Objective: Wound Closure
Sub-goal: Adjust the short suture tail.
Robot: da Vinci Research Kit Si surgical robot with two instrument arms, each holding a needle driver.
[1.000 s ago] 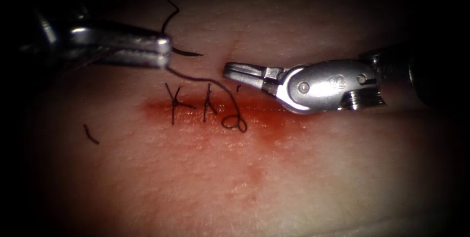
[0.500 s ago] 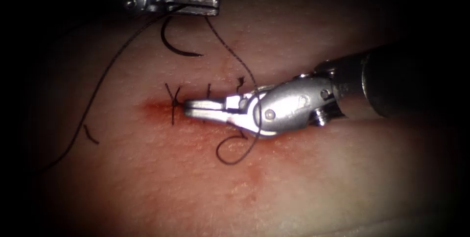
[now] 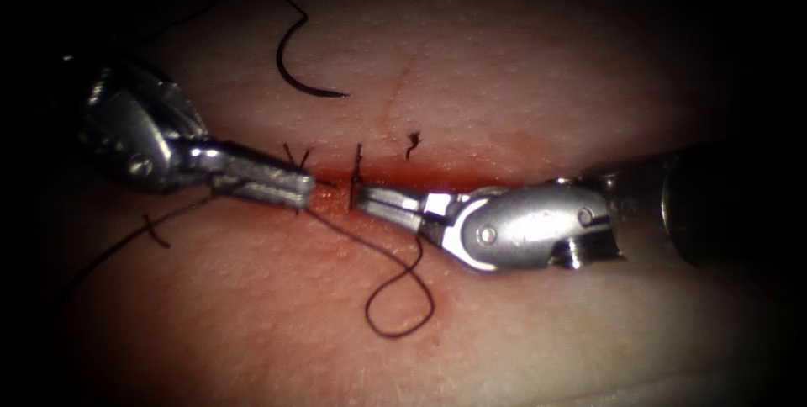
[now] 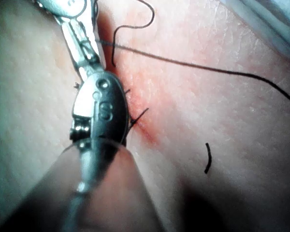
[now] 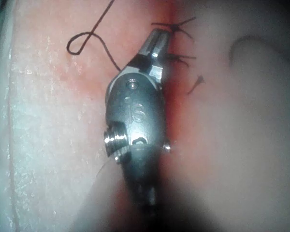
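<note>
The curved needle (image 3: 304,86) lies free on the tissue (image 3: 521,331) above the cut (image 3: 471,173), held by neither tool, its thread trailing upward. My left tool (image 3: 303,189) reaches in from the left with jaws shut on the thread (image 3: 402,298), which runs off to the lower left and curls into a loop below the cut. My right tool (image 3: 360,195) lies along the cut, jaws shut, tips at the second stitch (image 3: 357,163); I cannot tell whether they pinch its thread. Up close, the left jaws (image 4: 73,28) cross the thread (image 4: 193,65), and the right jaws (image 5: 158,36) sit beside the stitches (image 5: 180,30).
A first stitch (image 3: 298,161) crosses the cut's left end. A short thread end (image 3: 411,145) stands above the cut, and a loose cut piece (image 3: 155,232) lies at the left. Red fluid (image 3: 353,243) stains the tissue around the cut.
The left tool came down from the top to the cut's left end, bringing the thread with it. The right tool drew back to the right; the loop now lies lower. The needle stayed put.
</note>
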